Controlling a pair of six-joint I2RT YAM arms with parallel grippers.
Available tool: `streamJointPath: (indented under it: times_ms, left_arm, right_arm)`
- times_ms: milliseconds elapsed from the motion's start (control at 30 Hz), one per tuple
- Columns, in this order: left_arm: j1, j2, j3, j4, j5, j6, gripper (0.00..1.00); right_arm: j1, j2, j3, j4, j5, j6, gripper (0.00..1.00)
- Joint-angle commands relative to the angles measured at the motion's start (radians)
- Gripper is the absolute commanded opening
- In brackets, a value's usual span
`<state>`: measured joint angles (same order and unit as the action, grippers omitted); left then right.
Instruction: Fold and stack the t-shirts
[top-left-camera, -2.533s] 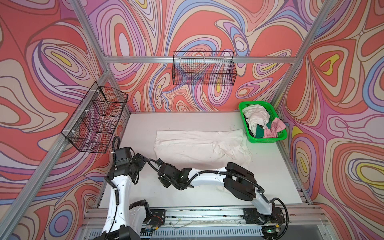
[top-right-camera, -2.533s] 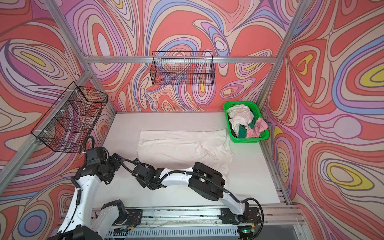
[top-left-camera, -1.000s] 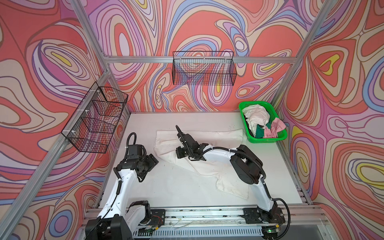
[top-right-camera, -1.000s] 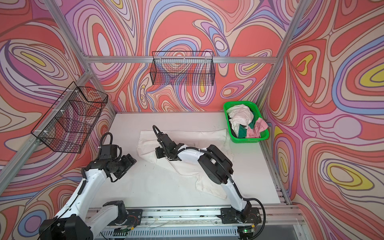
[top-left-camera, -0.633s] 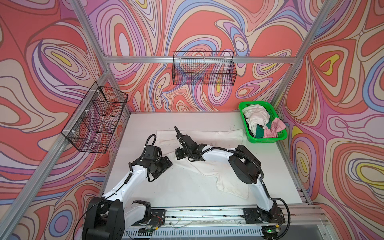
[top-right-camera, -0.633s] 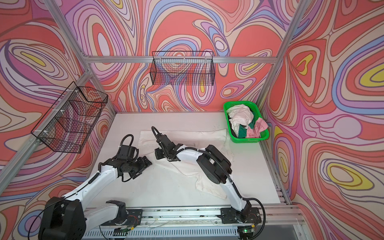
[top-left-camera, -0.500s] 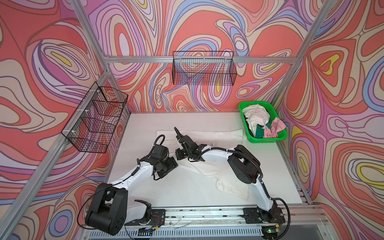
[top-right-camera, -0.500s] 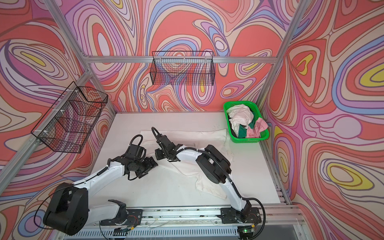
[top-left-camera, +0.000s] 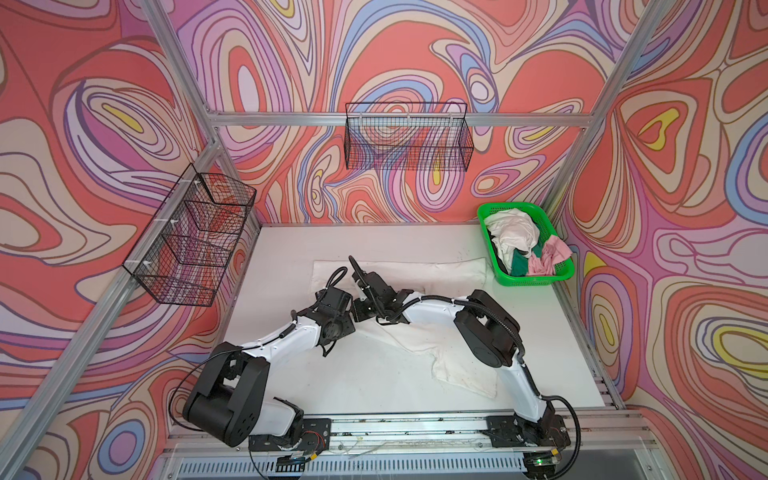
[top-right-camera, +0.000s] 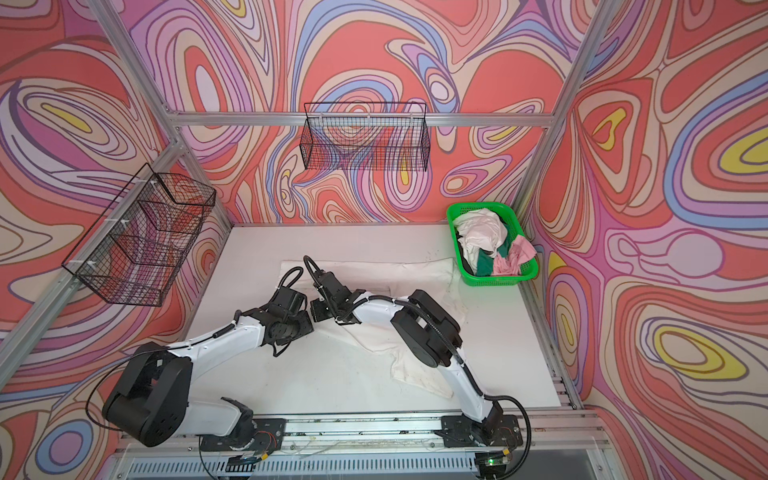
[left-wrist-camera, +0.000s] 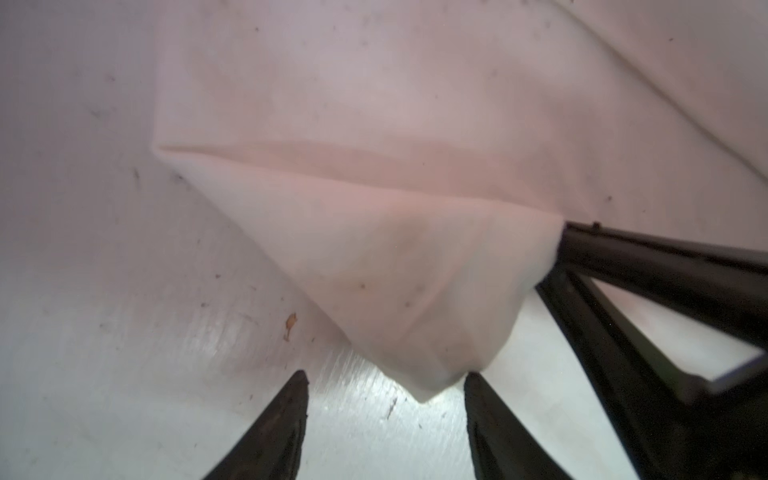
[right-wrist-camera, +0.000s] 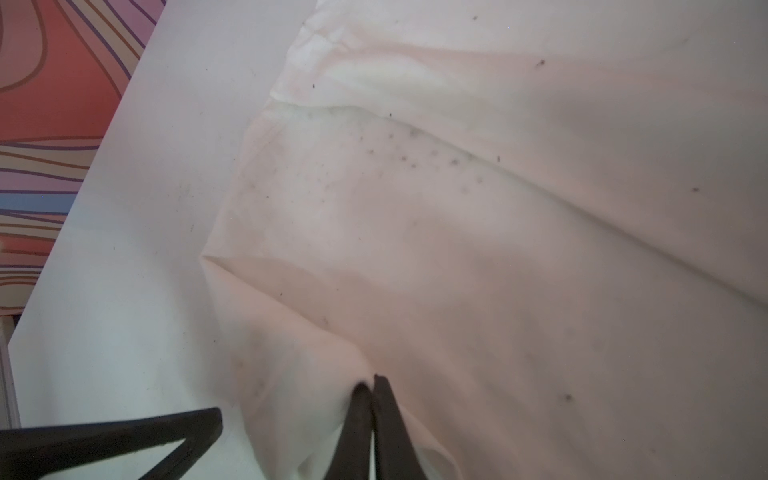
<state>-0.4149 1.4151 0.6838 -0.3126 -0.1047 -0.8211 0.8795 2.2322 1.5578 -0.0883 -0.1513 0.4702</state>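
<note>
Stretched low and meeting over the desk (top-left-camera: 365, 382), right claw (right-wrist-camera: 372, 380) pinches the white t-shirt (right-wrist-camera: 457, 249), left claw (left-wrist-camera: 384, 376) spread at its hanging corner.

Two cameras up high, one small camera on each arm.
Both top views look down from high above the robot's side, far away, on the whole white table (top-left-camera: 332, 382) and the walls (top-left-camera: 124, 124). Each wrist camera sits very close to the big white t-shirt (left-wrist-camera: 395, 270). Both wrist views share one cloth corner; the left wrist view catches the right gripper (left-wrist-camera: 562, 245).
</note>
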Motion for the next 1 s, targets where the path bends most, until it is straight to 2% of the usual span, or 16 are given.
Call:
streamJointPath:
  times_ms: [0, 167, 367, 667, 867, 967]
  left_arm:
    - [-0.009, 0.026, 0.011, 0.078, -0.073, 0.023, 0.57]
    - [-0.010, 0.080, 0.013, 0.105, -0.048, 0.034, 0.47]
    - [-0.038, 0.096, 0.014, 0.120, -0.037, 0.033, 0.44]
    - [-0.041, 0.011, 0.013, 0.057, -0.055, 0.035, 0.12]
    - [-0.041, -0.049, 0.020, -0.033, -0.060, 0.049, 0.00]
    - [-0.041, -0.074, 0.025, -0.067, -0.060, 0.059, 0.00]
  right_arm:
    - [0.002, 0.000, -0.014, 0.018, -0.007, 0.008, 0.00]
    - [0.002, 0.003, -0.020, 0.025, -0.015, 0.010, 0.00]
    - [0.001, 0.005, -0.019, 0.028, -0.021, 0.010, 0.00]
    - [0.000, 0.000, -0.013, 0.015, -0.016, 0.010, 0.00]
    - [0.001, 0.000, -0.009, 0.009, -0.013, 0.008, 0.00]
    - [0.001, -0.004, -0.010, 0.008, -0.010, 0.006, 0.00]
